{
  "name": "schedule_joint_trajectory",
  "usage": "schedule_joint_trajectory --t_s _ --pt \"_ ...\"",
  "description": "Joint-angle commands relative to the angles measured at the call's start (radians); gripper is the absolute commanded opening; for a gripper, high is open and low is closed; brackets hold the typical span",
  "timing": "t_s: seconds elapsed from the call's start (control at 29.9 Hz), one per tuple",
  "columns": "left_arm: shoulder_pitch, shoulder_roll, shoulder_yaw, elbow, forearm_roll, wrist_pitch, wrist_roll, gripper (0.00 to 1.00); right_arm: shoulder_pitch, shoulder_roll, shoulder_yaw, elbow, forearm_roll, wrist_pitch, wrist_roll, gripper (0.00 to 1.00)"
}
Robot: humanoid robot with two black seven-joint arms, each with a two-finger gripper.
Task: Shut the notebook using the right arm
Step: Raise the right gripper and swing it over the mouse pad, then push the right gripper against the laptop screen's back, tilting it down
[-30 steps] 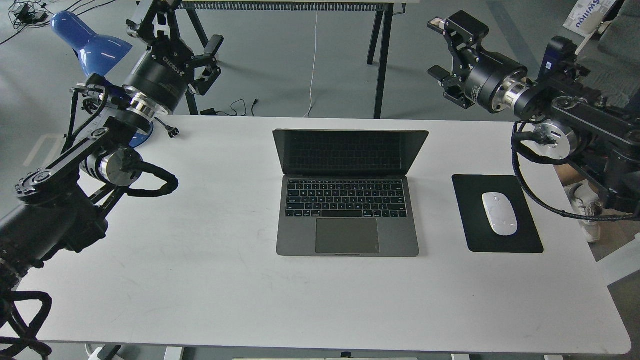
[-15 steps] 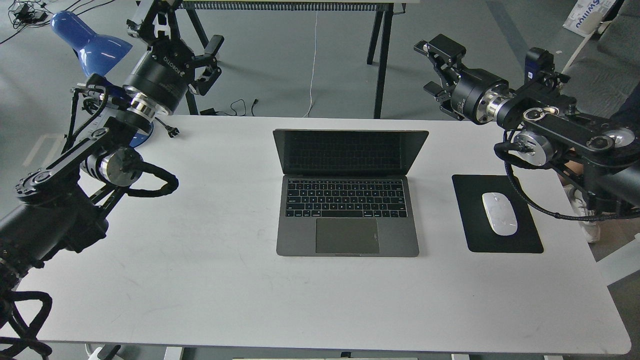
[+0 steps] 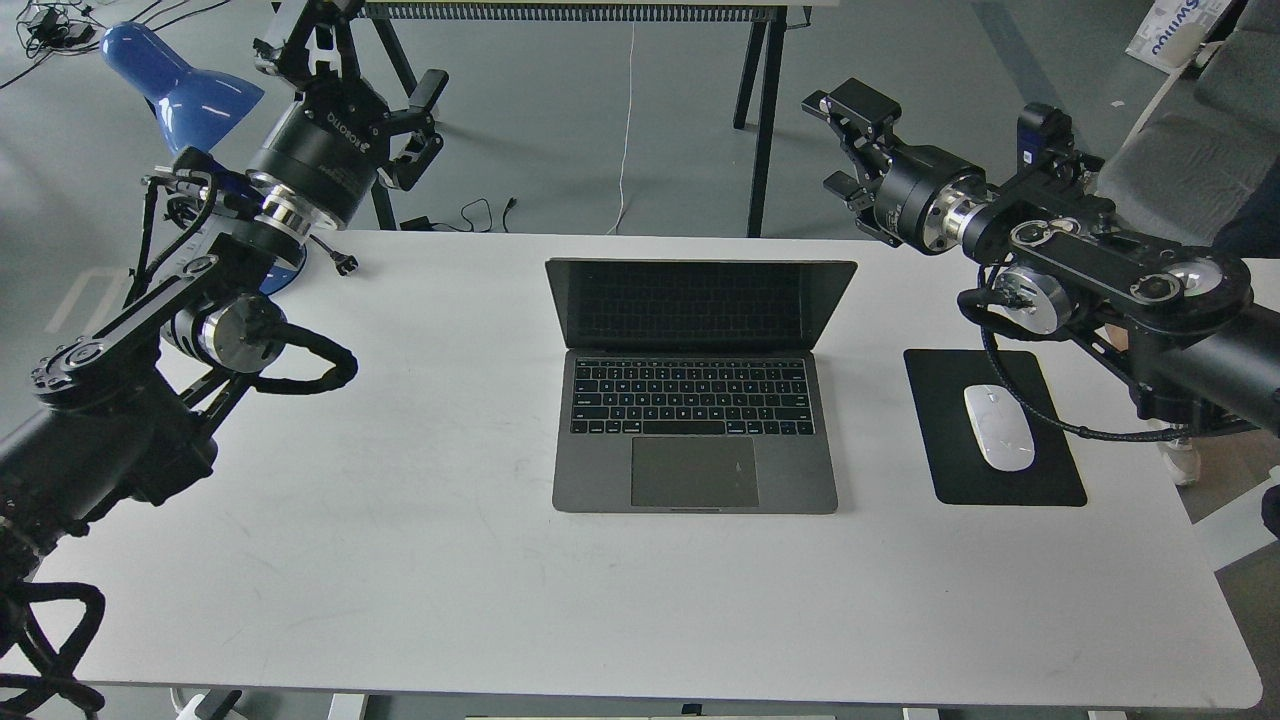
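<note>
The notebook (image 3: 696,430), a slim space-grey laptop with black keyboard and dark screen, stands open in the middle of the white table (image 3: 420,560). Its lid (image 3: 700,303) leans back towards the far edge. My right gripper (image 3: 838,142) is open and empty, held in the air beyond the table's far edge, up and to the right of the lid's right corner, not touching it. My left gripper (image 3: 372,68), with white lettering on its body, is open and empty, raised at the far left, well away from the notebook.
A black mouse pad (image 3: 1040,480) with a white mouse (image 3: 998,427) lies right of the notebook, under my right forearm. A blue desk lamp (image 3: 180,85) stands at the far left. Black trestle legs (image 3: 762,120) and cables are behind the table.
My right arm has swung left and slightly down, bringing its gripper closer to the lid's right corner. The notebook and left arm have not moved.
</note>
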Motion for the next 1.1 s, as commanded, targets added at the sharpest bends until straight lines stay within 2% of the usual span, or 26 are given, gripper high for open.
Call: schedule_joint_trajectory --t_s 0.0,0.23,0.43,1.07 --pt "0.000 0.000 0.001 0.000 0.000 0.000 0.000 1.00 -0.002 0.000 -0.001 0.002 0.000 0.005 0.000 1.00" --pt "0.000 0.000 -0.001 -0.002 0.000 0.000 0.000 1.00 -0.005 0.026 -0.023 -0.008 0.003 0.008 -0.003 1.00" --pt "0.000 0.000 -0.001 -0.002 0.000 0.000 0.000 1.00 0.000 0.058 -0.025 -0.084 0.017 0.011 -0.001 1.00" --pt "0.000 0.000 -0.001 -0.002 0.000 0.000 0.000 1.00 -0.012 0.075 -0.032 -0.076 0.011 0.036 -0.003 1.00"
